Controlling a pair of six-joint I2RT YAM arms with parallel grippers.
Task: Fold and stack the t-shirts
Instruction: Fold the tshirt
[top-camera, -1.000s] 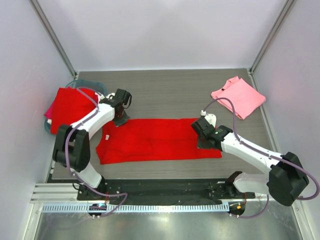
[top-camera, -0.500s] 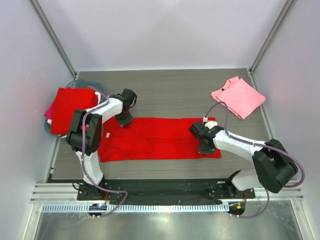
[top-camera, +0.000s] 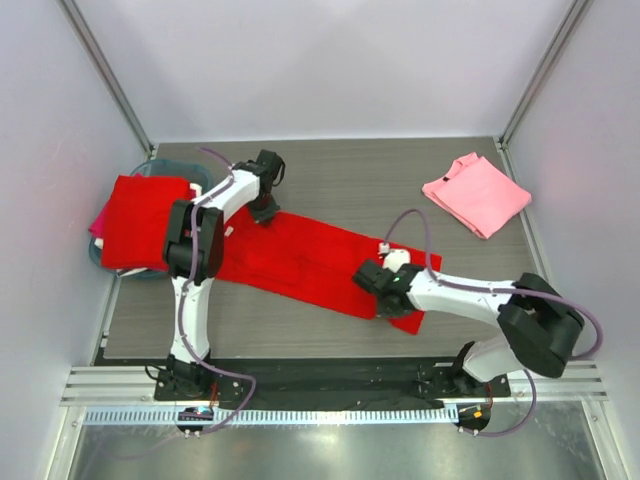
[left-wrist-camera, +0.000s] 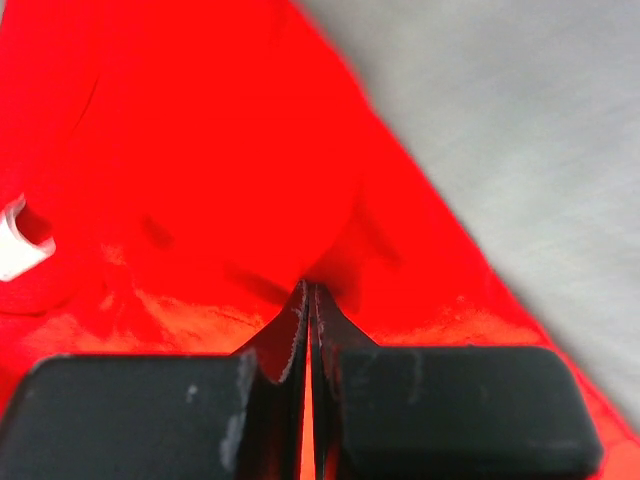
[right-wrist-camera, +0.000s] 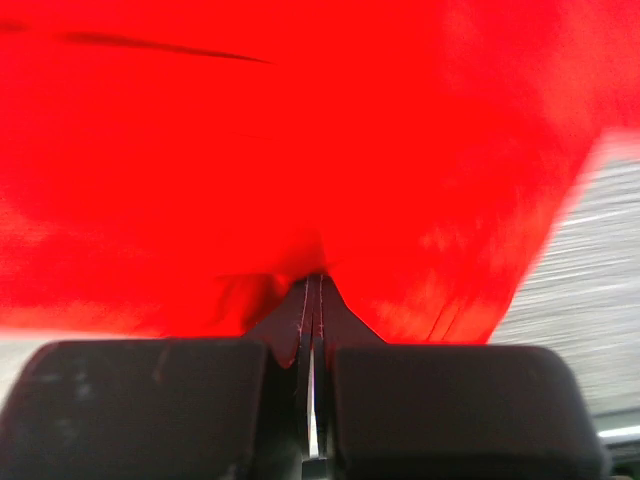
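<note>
lying diagonal, red t-shirt (top-camera: 310, 262) long axis far-left to near-right.

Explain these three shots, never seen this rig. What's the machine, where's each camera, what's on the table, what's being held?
These are two robot arms bolted at the near edge of a table. The wide picture comes from a fixed camera above and behind them. The two close-ups come from a camera on each wrist, looking along that arm's black fingers.

A red t-shirt lies spread at a slant on the table. The left gripper presses down on it at its far left end and the right gripper near its right end. Both wrist views show the shut jaws against red cloth.

A folded pink t-shirt lies at far right, untouched. At far left, another red t-shirt is draped over a teal basin, with magenta cloth showing beneath it.
</note>
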